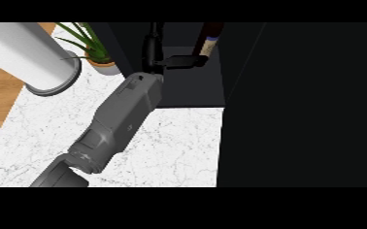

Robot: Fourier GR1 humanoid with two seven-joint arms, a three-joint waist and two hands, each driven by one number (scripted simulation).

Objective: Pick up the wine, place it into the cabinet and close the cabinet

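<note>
Head view:
Wine: one bottle (208,42), upright inside the open cabinet (190,85), dark body with a pale label.
Hands: one, the left hand (163,60); its fingers reach to the bottle, but whether they clasp it cannot be told.
Plant: one, potted (97,48).
Cylinder: one, white (34,56).
Door: one, dark (290,106), at right.
Surface: white marble counter (179,145).

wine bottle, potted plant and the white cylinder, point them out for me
wine bottle (208,41): head view, on its neck inside the cabinet.
potted plant (105,67): head view, on its pot.
white cylinder (32,53): head view, on its side wall.
</note>
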